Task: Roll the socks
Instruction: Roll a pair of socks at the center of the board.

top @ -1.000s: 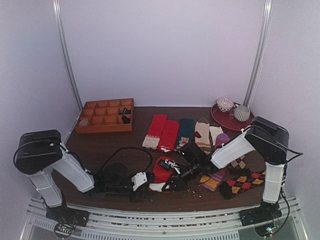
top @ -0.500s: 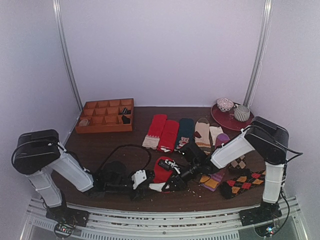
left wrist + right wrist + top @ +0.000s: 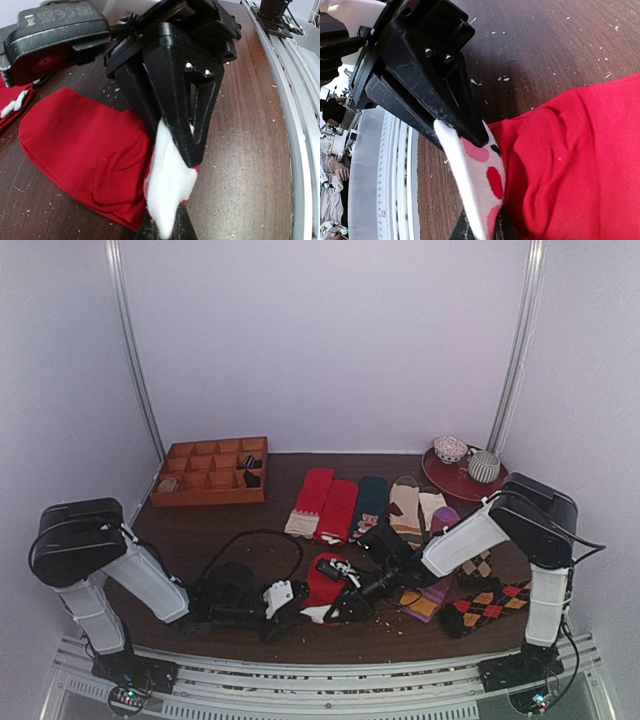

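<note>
The socks (image 3: 322, 578) lie as a red heap at the table's front centre, their pale end (image 3: 313, 615) toward the near edge. In the left wrist view the red body (image 3: 85, 150) spreads left and my left gripper (image 3: 162, 227) is shut on the white end (image 3: 170, 185). The right arm's black fingers (image 3: 185, 125) pinch that same end from above. In the right wrist view my right gripper (image 3: 482, 227) is shut on the cream end with red and pink spots (image 3: 482, 175), with the red body (image 3: 580, 160) to its right. From above, the left gripper (image 3: 298, 608) and right gripper (image 3: 340, 608) meet there.
A wooden compartment tray (image 3: 208, 472) sits back left, and a dark red plate (image 3: 462, 480) with cups back right. A row of other socks (image 3: 360, 505) lies behind. A purple sock with an orange end (image 3: 430, 597) and argyle socks (image 3: 487, 605) lie right. A black cable (image 3: 250, 538) loops left.
My left gripper has shut on the pale end of the socks. The right gripper has kept its hold, and both arms have barely moved.
</note>
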